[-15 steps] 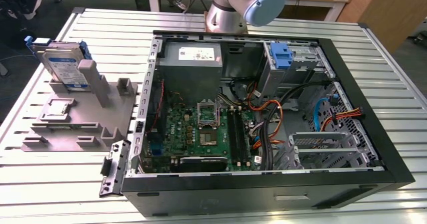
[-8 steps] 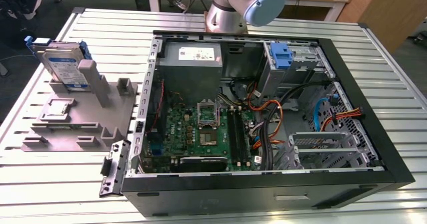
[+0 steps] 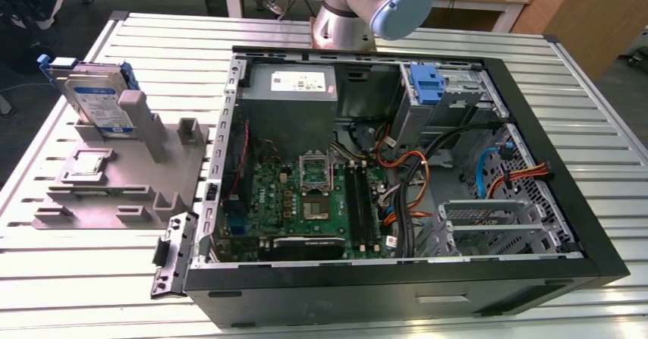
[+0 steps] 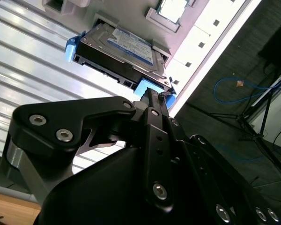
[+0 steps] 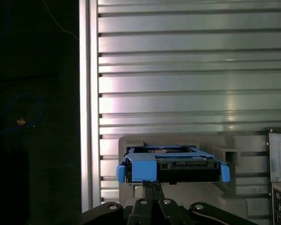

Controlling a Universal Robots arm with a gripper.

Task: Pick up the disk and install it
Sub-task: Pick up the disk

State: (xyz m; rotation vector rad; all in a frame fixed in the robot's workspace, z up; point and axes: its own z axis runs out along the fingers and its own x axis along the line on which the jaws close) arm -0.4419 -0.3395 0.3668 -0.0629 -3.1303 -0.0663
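On the grey stand (image 3: pixel 102 195), the silver, blue-railed disk (image 3: pixel 99 100) stands on edge; fingers (image 5: pixel 148 190) together nearby.

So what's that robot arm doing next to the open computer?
The robot arm's job is to put a disk into the open computer case. The disk has not been picked up yet. It stands on edge in a grey holder on the table, on the exterior view's left of the case, and nothing touches it there. In both wrist views the gripper points toward the disk's blue-railed end, with its fingers shut together and holding nothing.
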